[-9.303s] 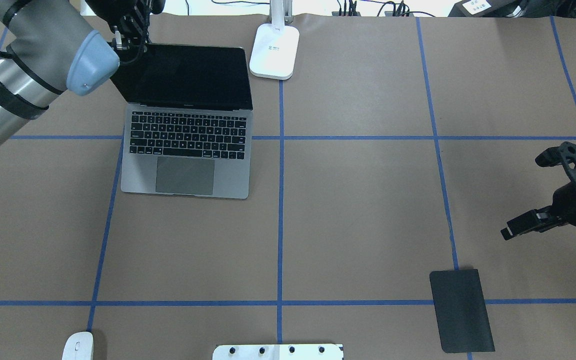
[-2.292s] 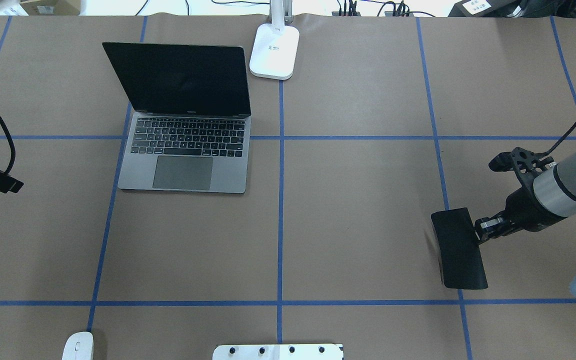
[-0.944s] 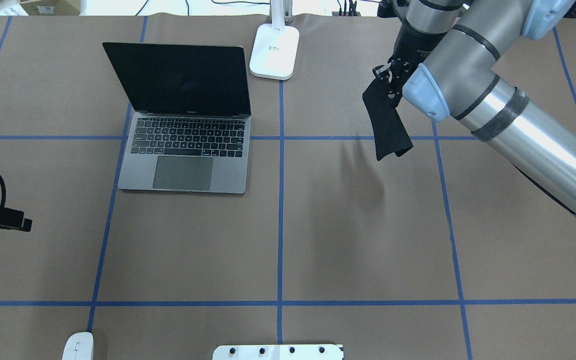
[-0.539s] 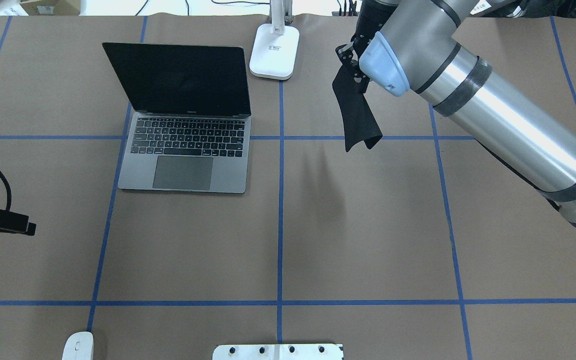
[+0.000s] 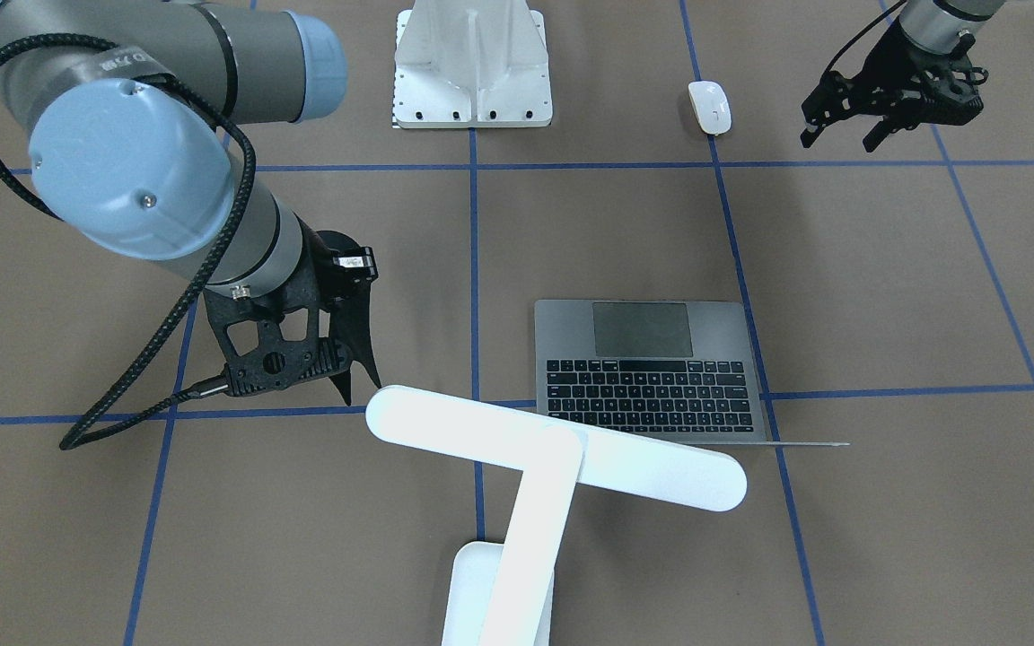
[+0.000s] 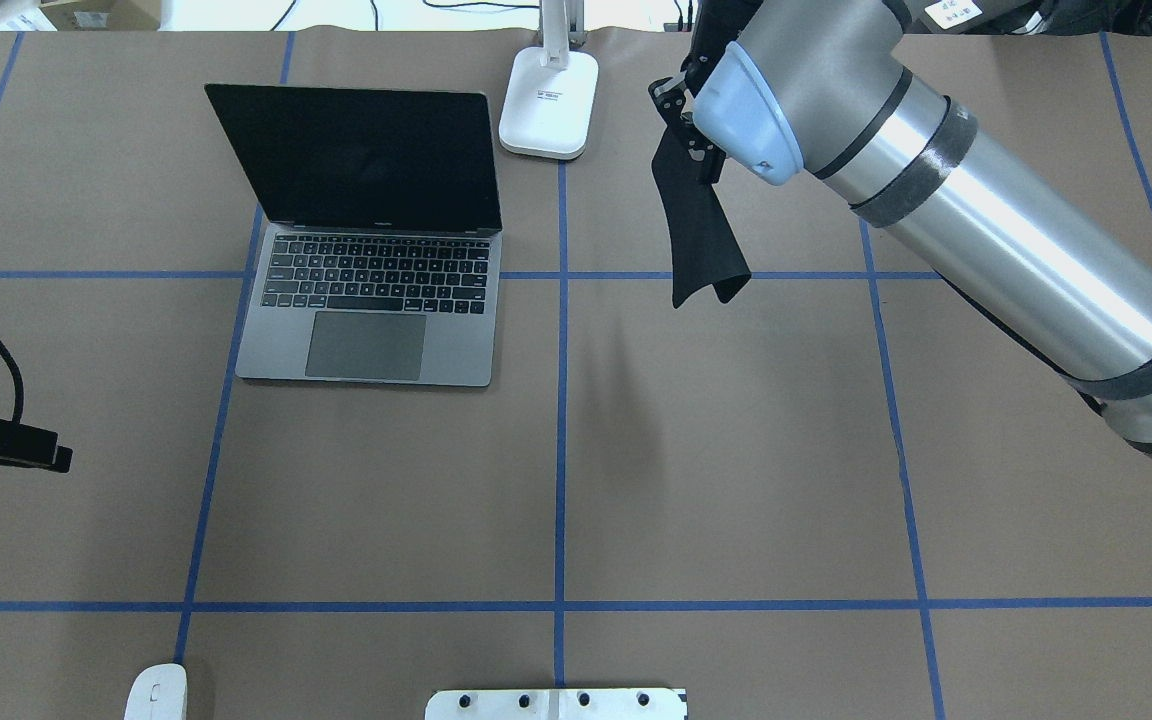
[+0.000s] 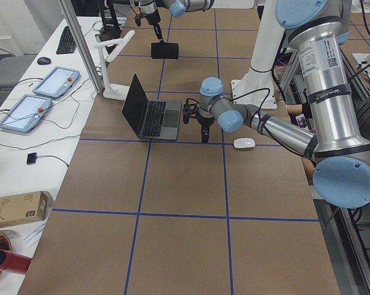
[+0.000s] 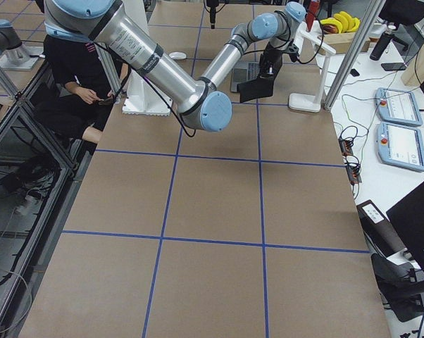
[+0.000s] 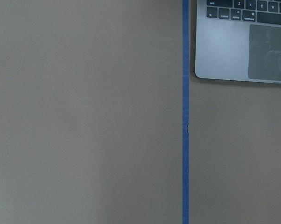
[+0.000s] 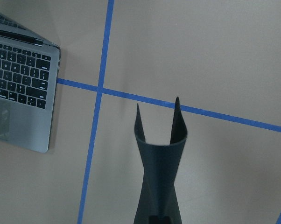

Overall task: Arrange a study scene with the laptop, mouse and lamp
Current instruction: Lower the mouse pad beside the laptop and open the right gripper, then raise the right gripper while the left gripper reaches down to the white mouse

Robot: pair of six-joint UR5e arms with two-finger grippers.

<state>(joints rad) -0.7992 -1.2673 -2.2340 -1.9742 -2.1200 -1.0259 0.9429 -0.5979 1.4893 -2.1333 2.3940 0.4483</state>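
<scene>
The open laptop (image 6: 376,300) stands at the far left of the table, screen dark. The lamp's base (image 6: 548,105) sits right of it at the far edge, and its bar head (image 5: 553,449) reaches over the laptop's back. The mouse (image 6: 156,692) lies at the near left edge. My right gripper (image 6: 683,135) is shut on a black mat (image 6: 701,230), which hangs curled in the air right of the lamp; it also shows in the right wrist view (image 10: 161,163). My left gripper (image 5: 840,135) is open and empty, above the table beside the mouse (image 5: 710,106).
A white ribbed bolted pedestal (image 5: 472,63) stands at the near edge in the middle. Blue tape lines (image 6: 561,400) cross the brown table cover. The left wrist view shows the laptop's front corner (image 9: 224,51) and bare cover.
My right gripper took the black mat off the near right of the table and carried it up and left toward the lamp. My left arm drew back from the laptop lid to the left edge.
</scene>
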